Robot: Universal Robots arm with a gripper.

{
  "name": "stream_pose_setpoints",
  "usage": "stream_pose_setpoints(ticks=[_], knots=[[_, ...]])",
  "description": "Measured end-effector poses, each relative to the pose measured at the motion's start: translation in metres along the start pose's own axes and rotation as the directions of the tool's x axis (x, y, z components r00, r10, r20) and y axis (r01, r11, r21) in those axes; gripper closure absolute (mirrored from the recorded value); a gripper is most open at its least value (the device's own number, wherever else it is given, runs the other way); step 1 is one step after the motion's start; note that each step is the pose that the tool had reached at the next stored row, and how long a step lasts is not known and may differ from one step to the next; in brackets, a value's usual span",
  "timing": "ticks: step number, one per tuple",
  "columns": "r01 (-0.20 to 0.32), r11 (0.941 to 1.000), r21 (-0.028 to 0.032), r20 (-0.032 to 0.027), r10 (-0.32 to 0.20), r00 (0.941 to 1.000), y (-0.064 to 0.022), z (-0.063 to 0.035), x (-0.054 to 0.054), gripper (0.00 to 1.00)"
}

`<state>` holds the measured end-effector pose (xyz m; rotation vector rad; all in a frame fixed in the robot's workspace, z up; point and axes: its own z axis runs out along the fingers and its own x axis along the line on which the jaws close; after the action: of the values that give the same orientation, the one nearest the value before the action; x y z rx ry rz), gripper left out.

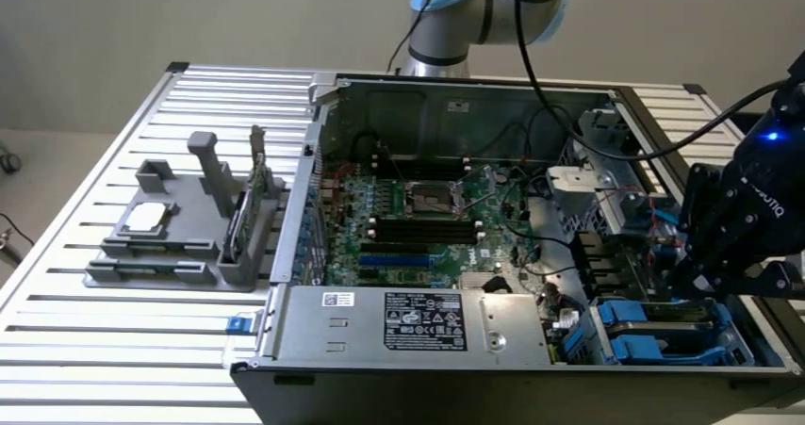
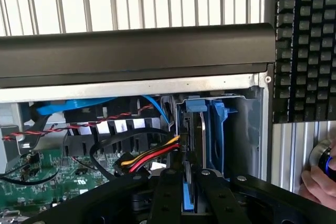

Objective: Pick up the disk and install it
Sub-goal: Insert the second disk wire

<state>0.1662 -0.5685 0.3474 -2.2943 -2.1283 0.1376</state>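
No disk is seen between the closed jaws of the gripper (image 2: 190,192) in the wrist view, just before the blue drive bay (image 2: 210,129). In the exterior view, the gripper (image 1: 730,246) is placed at the right of the frame, over the open computer case (image 1: 440,95) on the slatted counter (image 1: 75,350).

Open computer case (image 1: 503,95) on slatted counter (image 1: 113,350); green motherboard (image 1: 416,227) inside, power supply box (image 1: 416,323) at front. Grey holder (image 1: 188,227) beside case. Keyboard (image 2: 307,45) nearby.
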Motion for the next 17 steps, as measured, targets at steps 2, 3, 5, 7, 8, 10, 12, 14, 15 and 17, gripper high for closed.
stream_pose_setpoints(ticks=[2, 3, 5, 7, 8, 10, 12, 14, 15, 17], knots=[[-0.004, 1.0, 0.0063, 0.0063, 0.003, 1.0, 0.001, 0.0001, 0.0, 0.84], [-0.004, 0.9999, 0.013, 0.0102, 0.004, 0.9999, 0.0015, 0.0003, 0.0, 0.84], [-0.004, 0.9994, 0.033, 0.0179, 0.003, 0.9998, 0.0026, 0.0003, 0.0, 0.84], [-0.004, 0.9988, 0.0495, 0.026, 0.003, 0.9997, 0.0049, 0.0003, 0.0, 0.84], [-0.004, 0.9985, 0.054, 0.0278, 0.003, 0.9996, 0.007, 0.0001, 0.001, 0.84], [-0.004, 0.9979, 0.0639, 0.0304, 0.002, 0.9995, 0.012, -0.0002, 0.001, 0.84], [-0.003, 0.9972, 0.0743, 0.033, 0.001, 0.9995, 0.0142, 0.0, 0.002, 0.84], [-0.003, 0.9964, 0.0852, 0.0343, 0.0, 0.9994, 0.0146, 0.0004, 0.002, 0.84], [-0.003, 0.996, 0.0892, 0.0346, 0.0, 0.9994, 0.0147, 0.0006, 0.002, 0.84], [-0.003, 0.9956, 0.0935, 0.0353, -0.001, 0.9994, 0.0154, 0.0008, 0.002, 0.84]])
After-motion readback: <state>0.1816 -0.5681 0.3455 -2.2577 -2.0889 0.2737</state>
